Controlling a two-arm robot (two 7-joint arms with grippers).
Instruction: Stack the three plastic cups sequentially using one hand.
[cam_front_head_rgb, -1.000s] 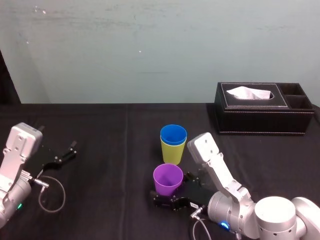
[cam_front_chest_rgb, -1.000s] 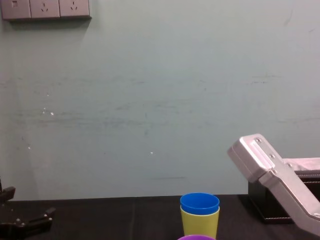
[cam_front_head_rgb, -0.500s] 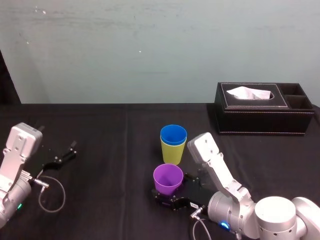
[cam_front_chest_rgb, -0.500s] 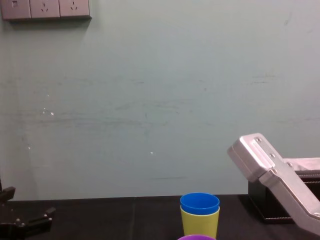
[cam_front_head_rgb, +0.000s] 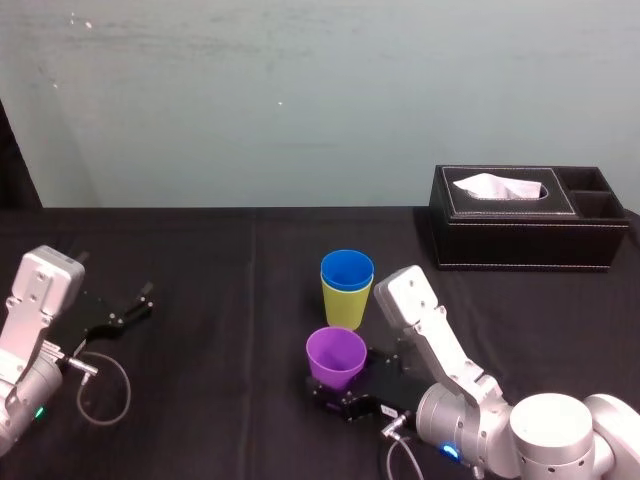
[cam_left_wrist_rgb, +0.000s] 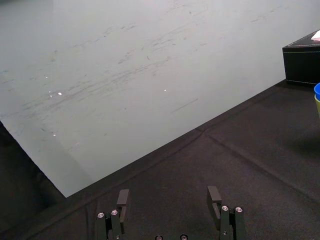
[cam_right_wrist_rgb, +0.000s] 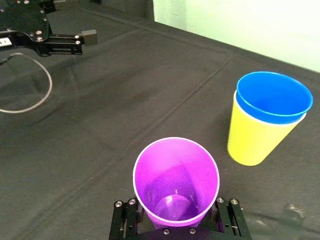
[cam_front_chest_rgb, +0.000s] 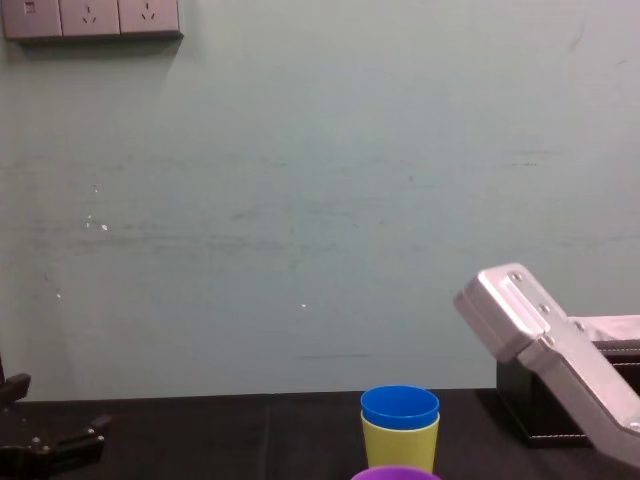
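Note:
A purple cup (cam_front_head_rgb: 335, 355) stands upright on the black table, near its front. My right gripper (cam_front_head_rgb: 338, 392) reaches in from the right, and its fingers (cam_right_wrist_rgb: 125, 220) press both sides of the purple cup (cam_right_wrist_rgb: 175, 180) low down. Just behind, a blue cup (cam_front_head_rgb: 347, 268) sits nested inside a yellow-green cup (cam_front_head_rgb: 345, 305). The right wrist view has the blue cup (cam_right_wrist_rgb: 272, 97) and the yellow-green cup (cam_right_wrist_rgb: 252, 142) a little beyond the purple one. My left gripper (cam_front_head_rgb: 130, 305) rests open at the far left, its fingers (cam_left_wrist_rgb: 122, 197) wide apart over bare cloth.
A black tissue box (cam_front_head_rgb: 530, 215) stands at the back right against the pale wall. A loose grey cable (cam_front_head_rgb: 100, 385) loops on the cloth by the left arm. Black cloth stretches between the cups and the left gripper.
The right gripper's fingers have drawn in from wide open onto the sides of the purple cup. The cups and the left arm have stayed in place.

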